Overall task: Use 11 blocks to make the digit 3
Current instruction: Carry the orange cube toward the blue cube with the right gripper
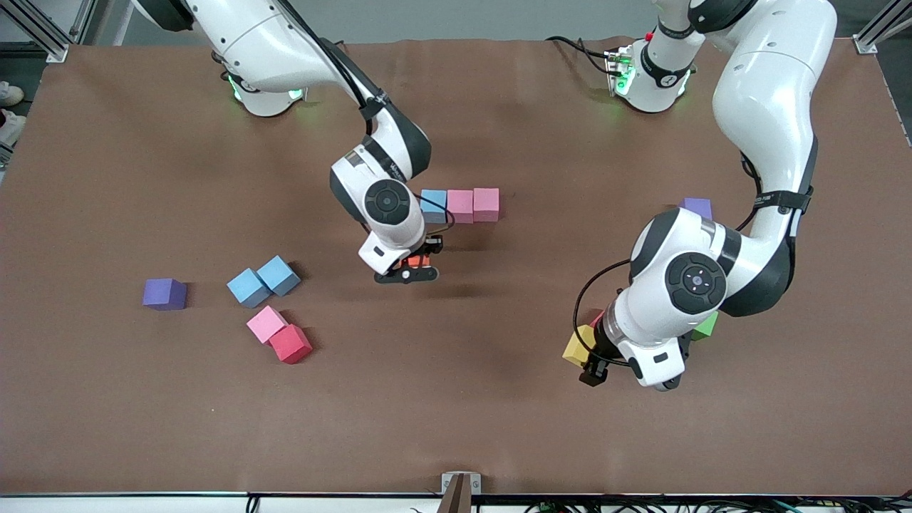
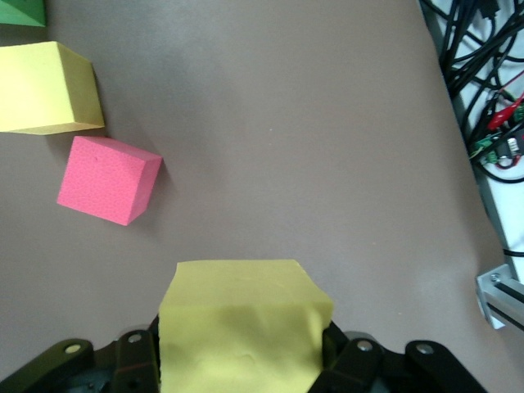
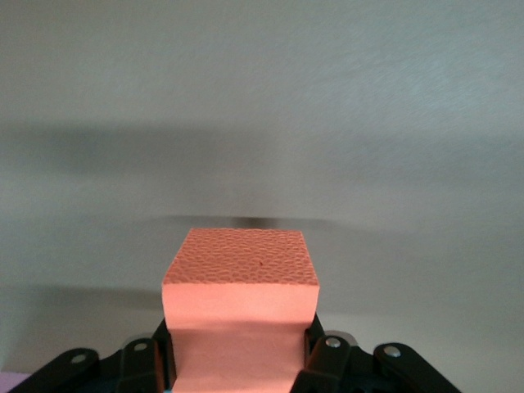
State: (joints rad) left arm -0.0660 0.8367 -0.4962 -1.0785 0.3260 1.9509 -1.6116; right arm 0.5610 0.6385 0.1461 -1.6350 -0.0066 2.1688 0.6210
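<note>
Gripping orange block (image 3: pixel 241 315), right tool (image 1: pixel 407 269) hangs over table (image 1: pixel 456 399); left tool (image 2: pixel 246 360) clamps yellow block (image 2: pixel 241 327).

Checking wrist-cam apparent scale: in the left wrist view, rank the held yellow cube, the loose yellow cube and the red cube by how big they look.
1. Held yellow cube, largest, but it sits right at the camera.
2. Loose yellow cube, cut off by the frame edge.
3. Red cube.
Two and three look close in size, so that order is unsure.
</note>
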